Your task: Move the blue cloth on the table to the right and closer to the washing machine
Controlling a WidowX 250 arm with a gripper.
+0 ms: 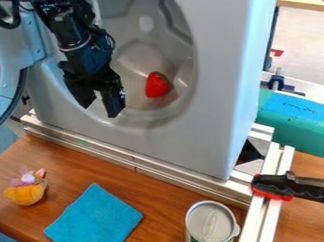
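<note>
One pale appliance housing (224,86) takes up the upper centre of the frame, its round grey recess facing the camera and its door (5,91) swung open at the left edge. Below it, a brown wooden table (86,168) carries metal rails (129,158) along the housing's foot. A green bin (312,138) lies at the right.

The black gripper (101,105) hangs at upper left, over the left side of the recess; its two fingers are spread, with nothing visible between them. Whether they are past the rim cannot be determined.

Flat on the table, lower left of centre, is a blue cloth (95,220). A black-and-red clamp (281,187) sits on the rails at right; a lidded can (211,222) stands upright at bottom centre. An orange and purple soft toy (27,190) is at lower left.

Smallest item noted: a red strawberry-shaped piece (157,85), resting in the lower part of the recess, right of the gripper and apart from it. Assessed as light and probably hollow or foam; firmness unconfirmed. Its rounded skin may be slippery and could roll on the curved wall. Recommended hold: across the widest part, both sides evenly, with moderate pressure; the tapered end offers poor purchase.
</note>
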